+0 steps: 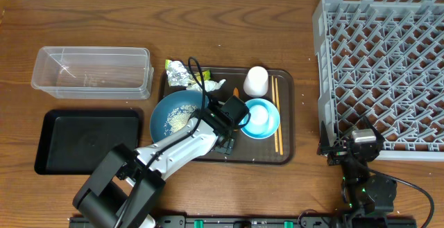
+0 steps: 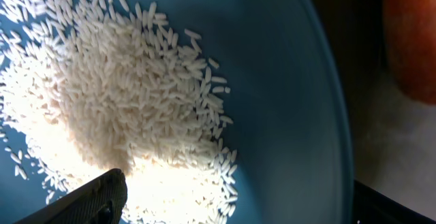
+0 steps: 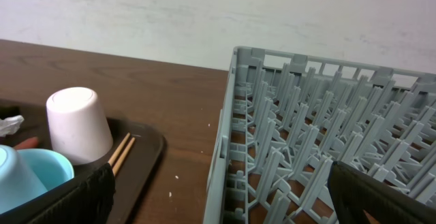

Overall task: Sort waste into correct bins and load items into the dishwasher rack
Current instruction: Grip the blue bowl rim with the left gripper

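The large dark-blue bowl [image 1: 173, 117] holds white rice grains [image 1: 179, 119] and sits on the left of the brown serving tray [image 1: 286, 82]. My left gripper [image 1: 216, 117] is open at the bowl's right rim. In the left wrist view, one finger is over the rice [image 2: 122, 101] inside the bowl [image 2: 286, 81], the other outside its rim, and the gripper [image 2: 238, 198] holds nothing. The carrot [image 2: 412, 33] lies just beyond. The small light-blue bowl [image 1: 261, 118], white cup [image 1: 256, 80], chopsticks [image 1: 277, 114], wrapper [image 1: 178, 74] and tissue [image 1: 212, 86] are on the tray. My right gripper [image 1: 352, 143] is open and empty by the rack's [image 1: 381, 62] front left corner.
The clear tub [image 1: 91, 71] stands at the back left, with the black tray [image 1: 89, 141] in front of it. In the right wrist view the rack [image 3: 306, 129] is to the right, and the cup [image 3: 78, 125] and chopsticks [image 3: 121, 152] to the left.
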### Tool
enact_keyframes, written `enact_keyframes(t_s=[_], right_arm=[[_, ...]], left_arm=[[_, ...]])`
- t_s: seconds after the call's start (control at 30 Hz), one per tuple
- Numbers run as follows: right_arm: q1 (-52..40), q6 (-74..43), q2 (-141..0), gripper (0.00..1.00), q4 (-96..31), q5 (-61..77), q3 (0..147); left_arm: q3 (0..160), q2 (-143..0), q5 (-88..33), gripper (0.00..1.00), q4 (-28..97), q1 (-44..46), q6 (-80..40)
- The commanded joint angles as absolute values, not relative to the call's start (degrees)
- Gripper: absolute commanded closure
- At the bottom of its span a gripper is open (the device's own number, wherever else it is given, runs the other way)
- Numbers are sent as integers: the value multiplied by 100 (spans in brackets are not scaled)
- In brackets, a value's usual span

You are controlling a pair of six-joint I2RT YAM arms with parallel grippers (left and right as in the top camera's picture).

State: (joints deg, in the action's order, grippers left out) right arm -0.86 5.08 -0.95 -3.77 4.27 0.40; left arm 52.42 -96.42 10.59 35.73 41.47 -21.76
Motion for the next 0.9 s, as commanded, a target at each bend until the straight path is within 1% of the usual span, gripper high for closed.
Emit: enact_keyframes(t_s=[0.0,0.1,0.3,0.4,0.5,0.57,0.87], right_arm=[[-38,582,-47,1,-401,408,32],[-38,582,-47,1,-401,405,32],[-38,582,-47,1,-401,408,32],[-38,582,-47,1,-401,408,32],[-38,582,-47,1,-401,408,32],[-38,582,-47,1,-401,408,32],[-38,582,-47,1,-401,408,32]], left_arm=[[5214,-9601,1208,10,3548,4156,-2106],[5242,-9598,1208,16,3548,4156,-2104],[5299,-9539,1208,17,3568,4156,-2106],[5321,-9539,1203,25,3568,4156,-2126],[5321,-9539,1197,38,3610,4156,-2128],[5321,-9539,1197,41,3632,4156,-2128],[5336,-9535,1199,48,3649,4156,-2130]])
